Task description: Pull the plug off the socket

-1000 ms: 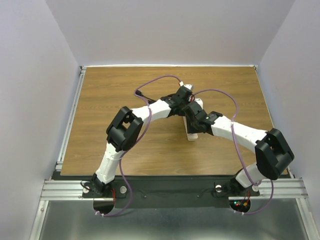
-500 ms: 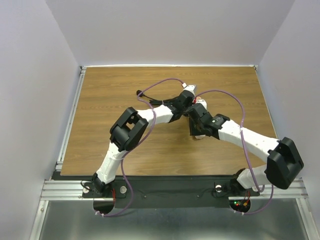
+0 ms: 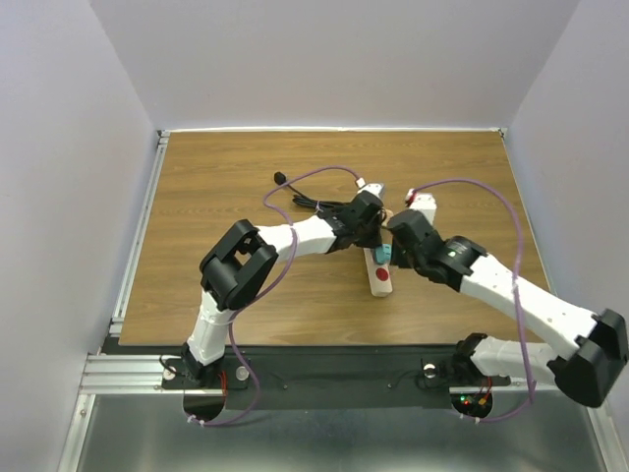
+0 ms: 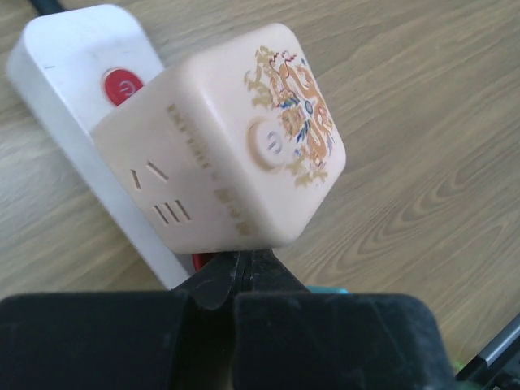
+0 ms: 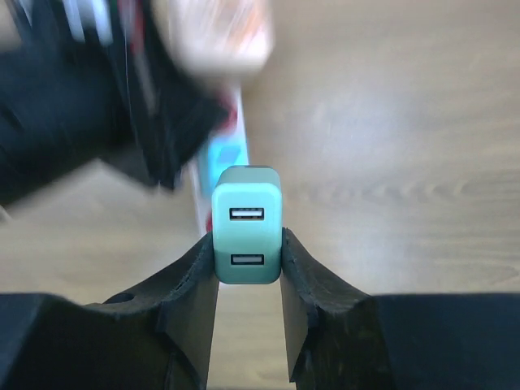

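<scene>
The socket is a long beige power strip [image 3: 379,283] with red outlets, lying mid-table; it also shows in the left wrist view [image 4: 57,65] and blurred in the right wrist view [image 5: 201,207]. My right gripper [image 5: 247,244] is shut on a teal two-port USB plug [image 5: 246,236], which shows beside the strip from above [image 3: 385,254]. Its prongs are no longer seated. My left gripper [image 4: 236,268] is shut and empty, its tips down on the strip under a beige cube adapter [image 4: 236,138] plugged into it. From above the grippers [image 3: 371,234] [image 3: 393,248] nearly meet.
The strip's thin black cord [image 3: 305,202] loops to the left rear of the wooden table [image 3: 226,265]. Purple arm cables [image 3: 472,187] arch over the work area. Grey walls close in the table at back and sides.
The right arm has swung out to the right and lifted its gripper away from the strip. The near end of the strip and a red outlet are now uncovered. The left gripper shifted slightly.
</scene>
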Available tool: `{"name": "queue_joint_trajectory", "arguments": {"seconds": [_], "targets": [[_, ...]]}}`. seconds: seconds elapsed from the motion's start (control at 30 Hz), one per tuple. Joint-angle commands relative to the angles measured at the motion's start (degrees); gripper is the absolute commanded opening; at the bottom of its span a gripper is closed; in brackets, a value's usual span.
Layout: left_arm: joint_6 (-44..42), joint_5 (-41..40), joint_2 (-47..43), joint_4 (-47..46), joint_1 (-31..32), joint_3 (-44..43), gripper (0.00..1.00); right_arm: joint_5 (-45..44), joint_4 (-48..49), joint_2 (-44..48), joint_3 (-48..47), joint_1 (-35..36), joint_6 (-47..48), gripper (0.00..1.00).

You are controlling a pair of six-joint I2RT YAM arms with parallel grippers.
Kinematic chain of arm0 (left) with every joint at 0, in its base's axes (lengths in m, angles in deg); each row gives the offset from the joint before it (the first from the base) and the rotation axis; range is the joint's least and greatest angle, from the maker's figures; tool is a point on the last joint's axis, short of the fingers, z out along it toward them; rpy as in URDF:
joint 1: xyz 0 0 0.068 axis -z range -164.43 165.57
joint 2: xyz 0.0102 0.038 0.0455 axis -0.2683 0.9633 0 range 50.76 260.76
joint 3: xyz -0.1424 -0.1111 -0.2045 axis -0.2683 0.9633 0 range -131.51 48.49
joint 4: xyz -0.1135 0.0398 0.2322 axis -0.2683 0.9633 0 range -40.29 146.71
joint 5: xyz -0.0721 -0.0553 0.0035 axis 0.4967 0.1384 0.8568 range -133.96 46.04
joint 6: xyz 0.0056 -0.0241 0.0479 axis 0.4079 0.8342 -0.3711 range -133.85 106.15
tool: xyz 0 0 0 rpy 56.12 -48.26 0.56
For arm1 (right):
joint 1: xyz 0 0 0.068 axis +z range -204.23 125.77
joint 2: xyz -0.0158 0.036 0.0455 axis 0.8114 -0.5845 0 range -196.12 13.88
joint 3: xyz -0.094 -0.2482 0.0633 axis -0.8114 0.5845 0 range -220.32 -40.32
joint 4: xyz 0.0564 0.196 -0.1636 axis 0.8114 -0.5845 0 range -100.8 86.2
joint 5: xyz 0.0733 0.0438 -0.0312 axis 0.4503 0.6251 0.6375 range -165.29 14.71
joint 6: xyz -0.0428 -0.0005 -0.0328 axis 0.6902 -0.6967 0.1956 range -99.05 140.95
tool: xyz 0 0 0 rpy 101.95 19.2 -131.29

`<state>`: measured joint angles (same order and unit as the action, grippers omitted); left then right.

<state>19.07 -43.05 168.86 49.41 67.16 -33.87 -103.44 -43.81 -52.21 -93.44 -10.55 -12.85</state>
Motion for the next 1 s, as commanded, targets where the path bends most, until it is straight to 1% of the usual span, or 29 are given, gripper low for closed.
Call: {"name": "queue_joint_trajectory", "arguments": {"seconds": [0.0,0.2,0.37,0.43,0.47,0.57,0.6,0.67,0.7,0.77,0.8,0.83,0.87,0.9,0.93,0.97], "targets": [[-0.1,-2.9,-3.2,16.7,-1.3,3.7,0.0,-12.5,6.4,4.8,-4.9,-0.7,-6.1,0.01],[0.0,-1.8,-7.1,18.8,-2.5,0.8,0.0,-15.5,4.6,2.6,-6.3,-0.9,-7.5,0.0],[0.0,-1.5,-9.6,20.2,-3.5,0.2,0.0,-15.5,2.8,-2.6,-8.3,-2.2,-10.1,0.01],[0.0,-1.9,-11.5,20.8,-3.7,0.1,0.0,-14.8,2.5,-3.7,-8.8,-4.4,-10.8,0.0],[0.0,-2.3,-13.0,20.9,-3.9,0.1,0.0,-12.8,2.4,-5.1,-9.1,-7.4,-11.4,0.01],[0.1,-2.5,-15.0,21.7,-4.5,-0.1,0.0,-9.6,2.4,-7.6,-9.2,-12.6,-11.7,0.0],[0.1,-2.5,-15.6,21.8,-4.7,-0.1,0.0,-9.1,2.4,-9.5,-9.4,-15.5,-11.6,0.0],[-0.1,-2.3,-17.5,22.0,-4.9,0.2,0.0,-7.8,2.4,-11.8,-10.7,-18.4,-10.3,0.0],[-0.1,-2.1,-18.2,22.3,-4.9,0.3,0.0,-6.2,2.4,-14.9,-11.4,-21.6,-10.0,0.0],[-0.3,-1.7,-18.6,22.4,-5.1,0.8,0.0,-4.0,2.4,-18.7,-13.6,-25.2,-9.0,0.01],[-0.6,-1.2,-18.8,22.3,-5.1,1.1,0.0,-3.0,2.3,-20.7,-14.5,-28.1,-8.7,0.02],[-0.7,-1.2,-19.0,22.3,-5.2,1.7,0.0,-2.5,2.4,-24.6,-16.2,-29.0,-8.4,0.03],[-0.8,0.0,-19.1,22.4,-5.1,1.9,0.0,-2.5,2.3,-26.0,-16.9,-30.2,-8.3,0.06],[-0.8,0.7,-19.1,22.2,-5.2,2.3,0.0,-2.5,2.3,-27.2,-17.6,-30.7,-8.3,0.14],[-0.8,0.9,-19.6,22.0,-5.1,3.0,0.0,-2.7,2.3,-29.7,-19.2,-31.0,-8.1,0.25],[-0.8,1.1,-19.8,21.9,-5.1,3.3,0.0,-2.7,2.2,-30.6,-19.8,-31.5,-8.1,0.28]]}}
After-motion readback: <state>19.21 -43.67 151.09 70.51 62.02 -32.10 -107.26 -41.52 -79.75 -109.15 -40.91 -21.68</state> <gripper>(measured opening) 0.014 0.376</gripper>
